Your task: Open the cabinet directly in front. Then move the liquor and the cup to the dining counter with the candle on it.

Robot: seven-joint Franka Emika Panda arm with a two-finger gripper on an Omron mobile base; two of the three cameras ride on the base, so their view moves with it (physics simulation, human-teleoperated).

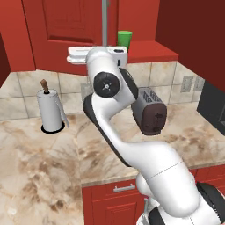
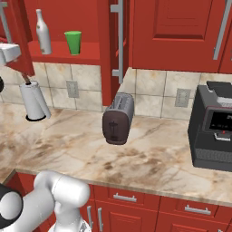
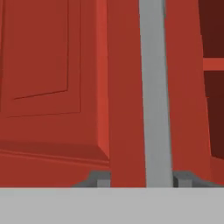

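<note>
Early stage: the cabinet (image 2: 59, 27) is part open. In the right base view one door stands swung out edge-on, and the shelf behind shows the liquor (image 2: 43, 32) and cup (image 2: 73, 42) standing upright side by side, near but apart, liquor to the left in that view. Neither has been touched, so opening needs finishing, then both carries to the dining counter w/ candle are left. The gripper (image 3: 142, 180) is up at the other door, fingertips either side of its handle (image 3: 153, 87) and still open about it, as far as the hand view lets me judge (contact itself is cropped at the bottom edge). The handle's long axis runs vertical, a straight silver bar along the door edge. Liquor's long axis is vertical too, neck up; cup mouth up. The worktop (image 2: 149, 158) below carries a toaster (image 2: 118, 118) and towel roll (image 2: 34, 102), not part of the job.
</note>
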